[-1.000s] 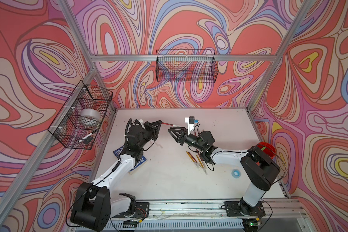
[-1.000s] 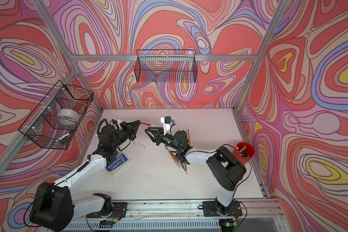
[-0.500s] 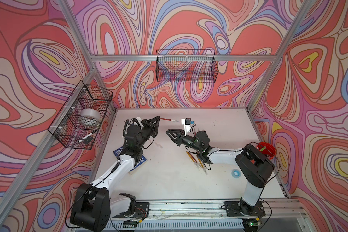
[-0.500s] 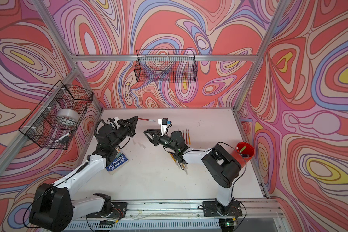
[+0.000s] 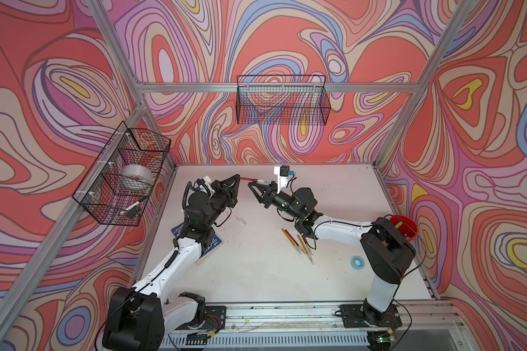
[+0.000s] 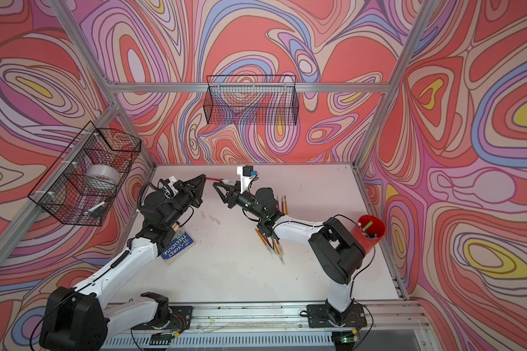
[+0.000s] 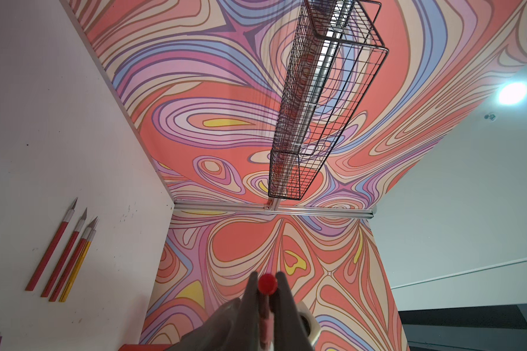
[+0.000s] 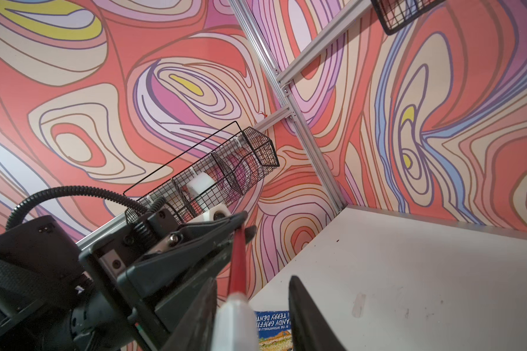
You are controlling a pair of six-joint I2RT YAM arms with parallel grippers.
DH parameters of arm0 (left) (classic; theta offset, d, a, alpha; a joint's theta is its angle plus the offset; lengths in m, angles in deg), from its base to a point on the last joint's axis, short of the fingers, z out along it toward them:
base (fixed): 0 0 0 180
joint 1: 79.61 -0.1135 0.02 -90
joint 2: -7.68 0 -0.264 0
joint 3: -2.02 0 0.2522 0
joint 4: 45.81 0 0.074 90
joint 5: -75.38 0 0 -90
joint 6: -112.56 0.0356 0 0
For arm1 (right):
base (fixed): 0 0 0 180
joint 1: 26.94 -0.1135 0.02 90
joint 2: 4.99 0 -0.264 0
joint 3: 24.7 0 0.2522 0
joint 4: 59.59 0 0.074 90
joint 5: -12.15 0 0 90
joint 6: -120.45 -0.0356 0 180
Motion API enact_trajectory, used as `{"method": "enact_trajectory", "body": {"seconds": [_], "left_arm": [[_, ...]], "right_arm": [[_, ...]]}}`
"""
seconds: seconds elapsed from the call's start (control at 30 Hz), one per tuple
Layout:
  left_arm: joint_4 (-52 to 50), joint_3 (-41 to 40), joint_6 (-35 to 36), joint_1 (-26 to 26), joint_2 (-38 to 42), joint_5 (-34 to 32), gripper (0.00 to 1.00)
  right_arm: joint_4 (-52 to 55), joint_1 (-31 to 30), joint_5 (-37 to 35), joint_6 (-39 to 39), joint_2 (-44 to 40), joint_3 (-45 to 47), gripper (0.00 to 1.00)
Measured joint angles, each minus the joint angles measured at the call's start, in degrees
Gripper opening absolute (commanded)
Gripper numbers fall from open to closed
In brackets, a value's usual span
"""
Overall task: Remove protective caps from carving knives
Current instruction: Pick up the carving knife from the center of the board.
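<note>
Knife, red, hangs level above the table in both top views, near the back and between the two grippers. The left gripper is clamped on its butt end. The other end wears a whitish cap, which lies at the right gripper. From above, that gripper's jaw gap cannot be told. In a top view, a few capped knives lie on the table by the right forearm, a loose cap lies between the arms, and a book sits partly under the left arm.

In the left wrist view, the round red butt of the knife sits pinched between the dark fingers of the left gripper, jaws narrow around it. Four bare knives lie side by side on the table, three red and one yellow, grey blades uncovered.

In the right wrist view, the knife runs from the left gripper down to the cap. The cap sits between the parted fingers of the right gripper, close against one finger with a clear gap to the other, so it is not clamped. The loose cap and the book lie on the table beyond.
</note>
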Motion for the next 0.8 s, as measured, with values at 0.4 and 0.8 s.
{"method": "enact_trajectory", "body": {"seconds": [0.4,0.8], "left_arm": [[1.4,-0.4,-0.8,0.3,-0.7,-0.7,0.00],[2.6,-0.9,-1.2,0.4,-0.8,-1.5,0.01]], "right_arm": [[1.8,0.0,0.7,0.8,0.1,-2.7,0.19],[3.1,0.2,0.9,0.6,0.2,-3.3,0.00]]}}
